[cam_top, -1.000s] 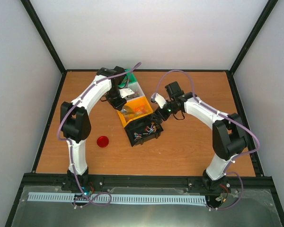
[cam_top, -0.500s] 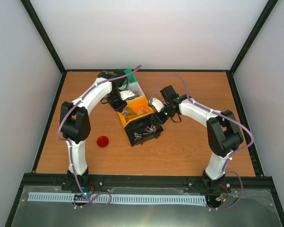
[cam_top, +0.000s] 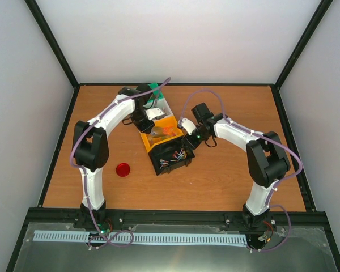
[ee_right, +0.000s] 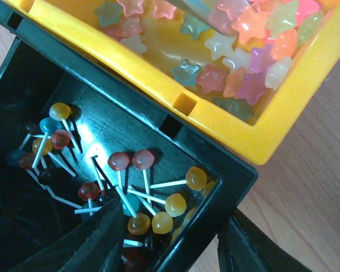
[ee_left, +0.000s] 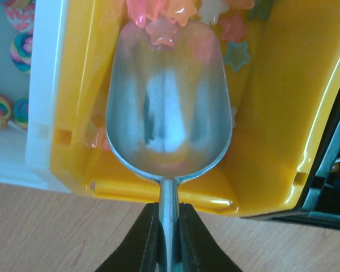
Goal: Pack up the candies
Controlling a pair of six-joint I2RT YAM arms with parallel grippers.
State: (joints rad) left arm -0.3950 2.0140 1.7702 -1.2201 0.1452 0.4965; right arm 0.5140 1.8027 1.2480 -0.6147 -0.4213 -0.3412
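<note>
- My left gripper (ee_left: pixel 169 229) is clamped on the metal scoop (ee_left: pixel 169 113) handle, with the bowl down in the yellow bin (ee_left: pixel 283 113).
- Star candies (ee_right: pixel 243 62) sit in that bin, and lollipops (ee_right: pixel 130 161) in the black bin (ee_right: pixel 215 170) next door.
- My right gripper (ee_right: pixel 170 232) is closing astride the black bin's corner.

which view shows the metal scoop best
Left wrist: the metal scoop fills the frame, bowl empty, handle clamped in the left hand, tip at the star candies. Top external shows only a tiny glint; right wrist perhaps catches its tip.
</note>
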